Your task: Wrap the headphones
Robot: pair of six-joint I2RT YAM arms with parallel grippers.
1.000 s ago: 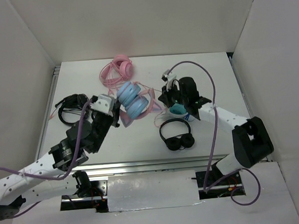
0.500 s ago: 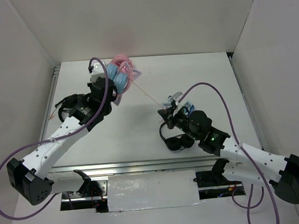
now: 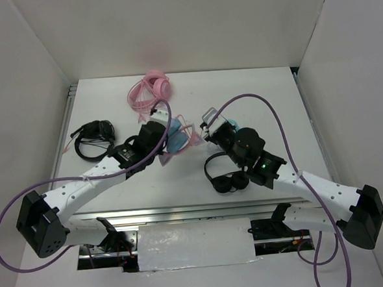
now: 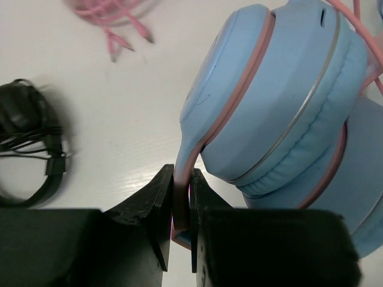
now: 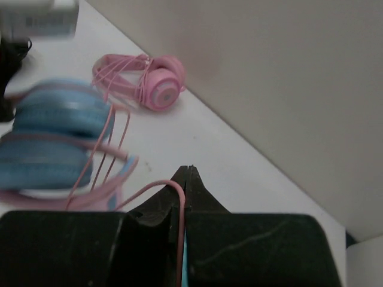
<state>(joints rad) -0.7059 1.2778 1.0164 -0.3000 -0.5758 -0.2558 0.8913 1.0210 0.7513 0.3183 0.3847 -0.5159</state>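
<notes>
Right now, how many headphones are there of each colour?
Black headphones: 2
All-pink headphones: 1
Blue-and-pink headphones: 1
Teal-and-white headphones: 1, mostly hidden
Total: 5

Top external high above the near edge, looking down over the whole counter (image 3: 260,100), left wrist close against the headphones (image 4: 281,89), right wrist raised, facing the rear wall (image 5: 251,72), headphones in all three
</notes>
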